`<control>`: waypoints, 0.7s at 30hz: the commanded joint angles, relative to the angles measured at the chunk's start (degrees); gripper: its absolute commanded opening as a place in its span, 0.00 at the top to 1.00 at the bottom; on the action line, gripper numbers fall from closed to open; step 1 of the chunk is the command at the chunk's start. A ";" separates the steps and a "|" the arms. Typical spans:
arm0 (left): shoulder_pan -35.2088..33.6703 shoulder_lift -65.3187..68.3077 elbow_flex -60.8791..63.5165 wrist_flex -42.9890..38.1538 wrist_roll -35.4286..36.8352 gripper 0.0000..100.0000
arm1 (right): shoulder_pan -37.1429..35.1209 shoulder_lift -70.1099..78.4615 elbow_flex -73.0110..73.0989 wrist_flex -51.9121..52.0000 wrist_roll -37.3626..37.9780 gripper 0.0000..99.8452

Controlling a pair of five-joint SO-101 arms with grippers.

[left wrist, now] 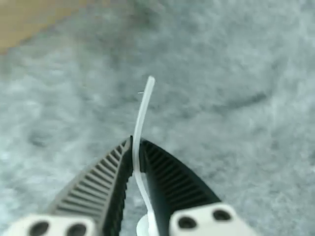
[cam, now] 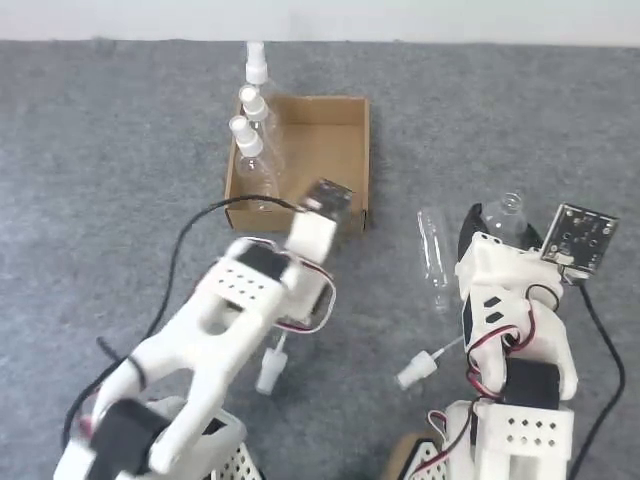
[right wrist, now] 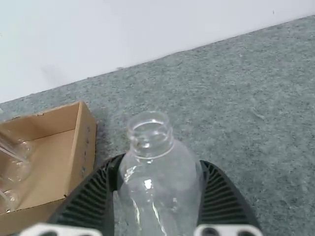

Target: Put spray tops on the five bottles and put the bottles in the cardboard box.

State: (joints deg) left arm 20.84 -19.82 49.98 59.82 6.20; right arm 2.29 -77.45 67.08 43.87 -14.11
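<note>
My left gripper point(left wrist: 134, 142) is shut on the thin dip tube of a spray top point(left wrist: 142, 113), held over the grey carpet. In the high view a spray top point(cam: 270, 372) shows under the left arm point(cam: 250, 290). My right gripper point(right wrist: 157, 164) is shut on a clear bottle point(right wrist: 152, 162) with an open neck, held upright right of the cardboard box point(cam: 345, 150); from above this bottle point(cam: 510, 212) sits at the right arm's tip. Three capped bottles point(cam: 250, 150) stand along the box's left wall. Another uncapped bottle point(cam: 433, 250) lies on the carpet, with a second spray top point(cam: 418, 372) nearer the front.
Grey carpet point(cam: 100, 200) covers the table, with open room at the left and the far right. A white wall runs behind. The box point(right wrist: 54, 147) has free floor on its right half. Cables trail from both arms.
</note>
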 commanded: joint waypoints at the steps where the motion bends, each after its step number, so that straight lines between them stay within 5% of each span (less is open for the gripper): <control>1: -4.04 -8.18 0.57 0.44 0.18 0.99 | 0.84 -0.84 -0.79 -1.01 -0.26 0.91; 21: -32.09 -13.36 0.84 -2.64 0.44 0.99 | 0.40 -1.27 1.05 -2.68 -0.26 0.91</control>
State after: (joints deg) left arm -7.38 -30.46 51.74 58.68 6.20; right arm 2.37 -77.45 69.19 42.55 -14.11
